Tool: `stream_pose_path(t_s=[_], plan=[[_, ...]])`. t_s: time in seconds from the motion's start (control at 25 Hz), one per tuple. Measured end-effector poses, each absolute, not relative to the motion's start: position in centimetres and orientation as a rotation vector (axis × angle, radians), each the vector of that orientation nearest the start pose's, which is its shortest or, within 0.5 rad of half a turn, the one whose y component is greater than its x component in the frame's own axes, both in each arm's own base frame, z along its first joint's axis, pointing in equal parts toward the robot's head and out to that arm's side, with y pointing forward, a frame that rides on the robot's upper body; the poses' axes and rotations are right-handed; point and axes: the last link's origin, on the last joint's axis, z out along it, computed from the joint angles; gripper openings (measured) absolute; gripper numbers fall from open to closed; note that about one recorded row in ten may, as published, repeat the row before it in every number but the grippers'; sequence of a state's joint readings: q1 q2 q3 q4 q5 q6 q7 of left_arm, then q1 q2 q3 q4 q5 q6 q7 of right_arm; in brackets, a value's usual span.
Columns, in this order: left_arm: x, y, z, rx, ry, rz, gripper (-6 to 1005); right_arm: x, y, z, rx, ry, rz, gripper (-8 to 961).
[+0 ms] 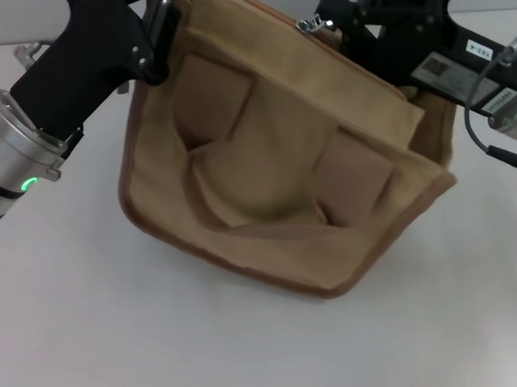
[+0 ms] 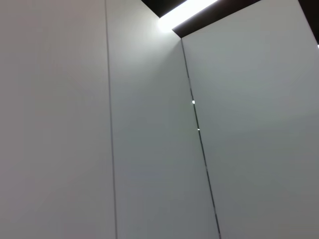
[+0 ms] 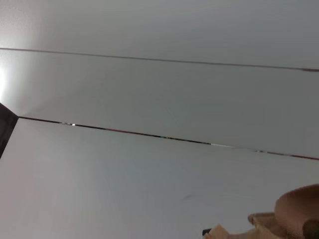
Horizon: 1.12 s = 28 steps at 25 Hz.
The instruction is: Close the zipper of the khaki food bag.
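Judging from the head view, the khaki food bag [image 1: 284, 174] is held tipped above the white bench [image 1: 92, 344], its front face with the one wide strap handle [image 1: 239, 160] turned up toward the camera and its top edge pointing away, toward the far side. The left tool [image 1: 162, 24] is at the bag's far left top corner, pressed against the fabric there and apparently holding that corner. The right tool [image 1: 340, 26] sits at the top edge further to the right, just beside the small silver pull tab [image 1: 316, 21] of the zipper [image 1: 256, 8]; whether it has the tab pinched is hidden by the black tool body. The pull stands partway along the top seam, so my reading is that some stretch of track is done and some remains, but which side of the pull is shut is not visible from here. Both wrist views look up at pale wall and ceiling panels (the right one catches only a scrap of tan fabric [image 3: 294, 214] at its corner), so they add nothing about the zipper's progress.
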<state>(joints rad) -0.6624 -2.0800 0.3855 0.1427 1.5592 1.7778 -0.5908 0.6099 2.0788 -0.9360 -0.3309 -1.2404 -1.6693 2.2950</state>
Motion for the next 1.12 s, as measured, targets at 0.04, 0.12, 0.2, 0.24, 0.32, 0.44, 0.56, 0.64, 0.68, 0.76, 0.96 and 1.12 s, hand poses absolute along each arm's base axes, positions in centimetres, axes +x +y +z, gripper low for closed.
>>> stream_pose_path(t_s=[0.04, 0.12, 0.2, 0.24, 0.32, 0.44, 0.56, 0.64, 0.68, 0.76, 0.96, 1.12], plan=[[-20.4, 33.6, 0.5, -2.067, -0.002, -1.41, 65, 19.4, 33.5, -0.6, -2.163, 2.08, 1.805, 4], [-20.7, 33.6, 0.7, -2.054, -0.015, -1.401, 66, 19.9, 33.0, -0.4, -2.155, 2.081, 1.819, 4], [-21.0, 33.6, 0.7, -2.043, -0.029, -1.39, 66, 20.3, 32.6, -0.1, -2.147, 2.071, 1.84, 4], [-21.1, 33.6, 0.8, -2.039, -0.035, -1.386, 67, 20.6, 32.4, 0.1, -2.14, 2.063, 1.853, 4], [-21.4, 33.5, 0.9, -2.029, -0.045, -1.375, 67, 21.1, 32.0, 0.5, -2.126, 2.048, 1.871, 4], [-21.9, 33.5, 1.0, -2.023, -0.057, -1.358, 68, 22.0, 31.4, 1.0, -2.101, 2.026, 1.892, 4], [-22.4, 33.5, 1.2, -2.004, -0.076, -1.34, 69, 23.0, 30.9, 1.6, -2.064, 2.003, 1.905, 3], [-22.7, 33.4, 1.3, -1.988, -0.087, -1.335, 69, 23.6, 30.6, 1.9, -2.039, 1.987, 1.917, 3], [-22.9, 33.3, 1.4, -1.981, -0.092, -1.332, 70, 24.0, 30.3, 2.1, -2.014, 1.974, 1.932, 3], [-23.1, 33.2, 1.5, -1.969, -0.1, -1.328, 70, 24.3, 30.2, 2.4, -1.998, 1.95, 1.946, 3], [-23.4, 33.2, 1.7, -1.96, -0.104, -1.321, 72, 24.4, 30.0, 3.4, -2.001, 1.723, 2.029, 20], [-23.5, 33.2, 1.8, -1.958, -0.106, -1.318, 73, 24.1, 29.9, 3.6, -2.007, 1.595, 2.067, 90]])
